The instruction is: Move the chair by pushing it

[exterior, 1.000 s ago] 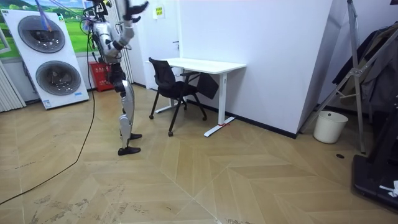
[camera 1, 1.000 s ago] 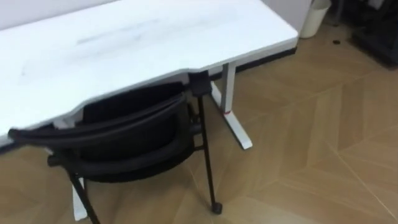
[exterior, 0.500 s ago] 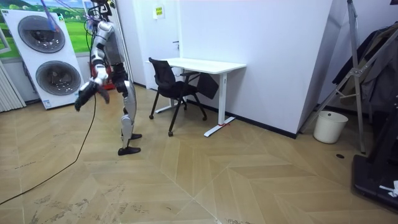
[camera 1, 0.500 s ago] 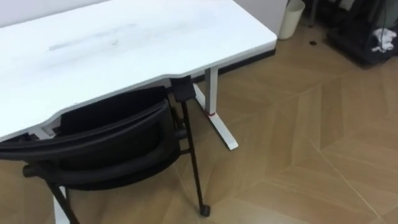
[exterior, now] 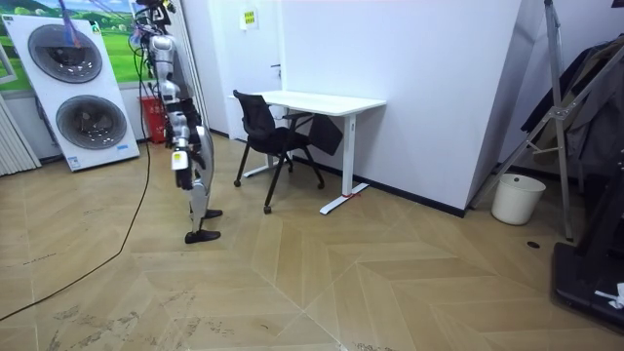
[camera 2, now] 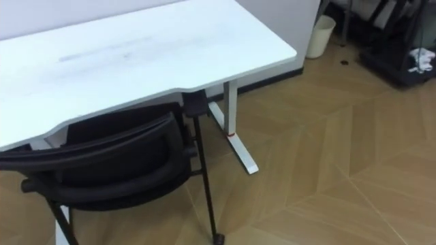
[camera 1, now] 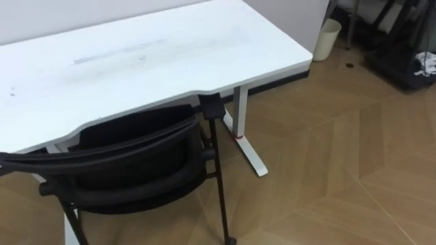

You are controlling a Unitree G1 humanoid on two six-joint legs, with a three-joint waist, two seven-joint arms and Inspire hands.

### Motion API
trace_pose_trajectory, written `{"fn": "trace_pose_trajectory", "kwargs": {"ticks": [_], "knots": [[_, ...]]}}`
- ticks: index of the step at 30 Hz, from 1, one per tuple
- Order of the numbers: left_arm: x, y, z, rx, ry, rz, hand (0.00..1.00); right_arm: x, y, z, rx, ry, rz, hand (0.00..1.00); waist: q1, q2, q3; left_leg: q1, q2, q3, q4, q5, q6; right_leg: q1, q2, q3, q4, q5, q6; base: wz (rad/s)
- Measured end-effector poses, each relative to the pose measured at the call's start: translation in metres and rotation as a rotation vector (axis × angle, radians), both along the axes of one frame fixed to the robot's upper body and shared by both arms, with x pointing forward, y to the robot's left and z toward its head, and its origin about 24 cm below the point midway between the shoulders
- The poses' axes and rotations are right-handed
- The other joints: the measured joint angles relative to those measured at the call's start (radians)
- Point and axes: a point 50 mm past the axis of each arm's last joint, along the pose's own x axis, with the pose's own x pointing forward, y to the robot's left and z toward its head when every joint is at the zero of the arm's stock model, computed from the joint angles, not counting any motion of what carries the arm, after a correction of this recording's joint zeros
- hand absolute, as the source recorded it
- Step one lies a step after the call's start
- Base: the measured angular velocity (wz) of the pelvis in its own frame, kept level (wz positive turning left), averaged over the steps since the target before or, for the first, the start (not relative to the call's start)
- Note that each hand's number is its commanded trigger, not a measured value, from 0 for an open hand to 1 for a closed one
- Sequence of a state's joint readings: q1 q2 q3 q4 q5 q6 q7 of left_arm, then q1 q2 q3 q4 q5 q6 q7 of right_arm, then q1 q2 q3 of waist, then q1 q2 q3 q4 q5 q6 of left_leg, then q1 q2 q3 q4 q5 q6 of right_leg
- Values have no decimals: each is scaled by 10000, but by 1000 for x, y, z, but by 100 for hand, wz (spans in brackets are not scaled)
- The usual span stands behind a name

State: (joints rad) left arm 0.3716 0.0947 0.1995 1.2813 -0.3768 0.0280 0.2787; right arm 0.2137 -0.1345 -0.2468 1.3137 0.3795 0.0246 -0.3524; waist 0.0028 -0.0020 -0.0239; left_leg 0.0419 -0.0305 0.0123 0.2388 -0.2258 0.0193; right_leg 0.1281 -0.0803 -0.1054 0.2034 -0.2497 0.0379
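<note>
here the black chair is seen drawn up to the white counter. its seat is pointed at the counter and tucked partly beneath the near edge, and its backrest is turned toward the robot. the backrest's long axis is laid across the eye views from left to right, roughly along the counter's near edge, with the right end set slightly farther away. a thin rear leg is seen running down at the chair's right to a small caster on the wooden floor. the counter's white leg is placed just right of the chair. a pale waste bin is stood by the wall, beyond the counter's right end.

in the room view the robot is seen upright on the floor, faced toward the chair and well apart from it, with two stacked washing machines behind it. its right hand is hung beside the hip, touching nothing. whether its fingers are wide or curled cannot be told. the chair is touched by nothing but the floor.
</note>
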Motion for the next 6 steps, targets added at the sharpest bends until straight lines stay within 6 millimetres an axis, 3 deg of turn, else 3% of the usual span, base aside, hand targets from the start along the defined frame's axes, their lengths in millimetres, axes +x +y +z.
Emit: {"fn": "trace_pose_trajectory", "kwargs": {"ticks": [3, 5, 6], "knots": [[28, -2, -7, -924, -435, -1518, 0, 13, 3, -2, 485, -500, 478, 0, -41, 49, 65, -76, -5, -48, 15, -13, 13, -22, -1, -117, 11, 10, -16, 8], [44, -5, -9, -1401, -706, -2919, 0, 22, 5, -3, 790, -848, 797, 0, -195, 145, 219, -157, -6, -58, -5, -25, 18, -108, 1, -158, -12, 15, -24, 0], [46, -5, -9, -1472, -747, -3189, 0, 23, 6, -3, 857, -935, 770, 0, -224, 152, 241, -158, -9, -58, -5, -25, 18, -118, 1, -164, -20, 15, -24, 0]]}}
